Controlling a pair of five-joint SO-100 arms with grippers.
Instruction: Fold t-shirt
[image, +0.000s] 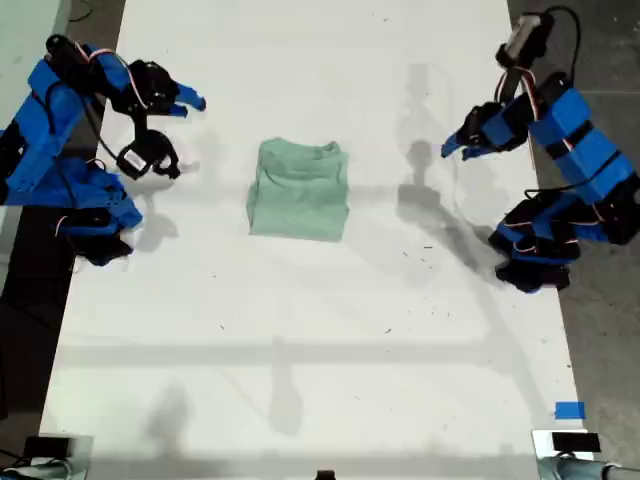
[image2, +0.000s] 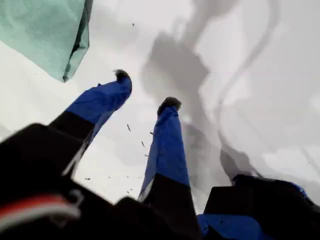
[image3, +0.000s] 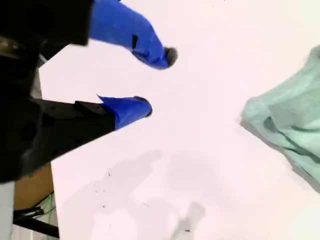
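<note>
Mint-green cloth: the t-shirt (image: 298, 190) lies on the white counter (image: 300, 350) between the two arms. It is a compact, nearly square packet with the collar on the far side in the exterior view.
My first hand (image2: 146, 89): fingers spread, holding nothing, hanging over bare counter with a corner of the shirt off to one side. Going by the cable shadows under it, I judge it to be the arm at the exterior view's right (image: 452, 150).
My second hand (image3: 157, 81): also spread and empty, above the counter and well apart from the shirt's edge.
Step in hand: the fold looks nearly or fully done, so what remains is at most one tidy halving or a smoothing pass.
Doing it well: take two corners of one edge together, pinch all the layers, lift low, lay the edge flush on the opposite edge, and let go only once it lies flat.
Texture: soft, limp knit with faint creases and rounded, slightly puffy folded edges. The layers will likely slide if dragged.
Counter surface: smooth, matte, lightly speckled.
</note>
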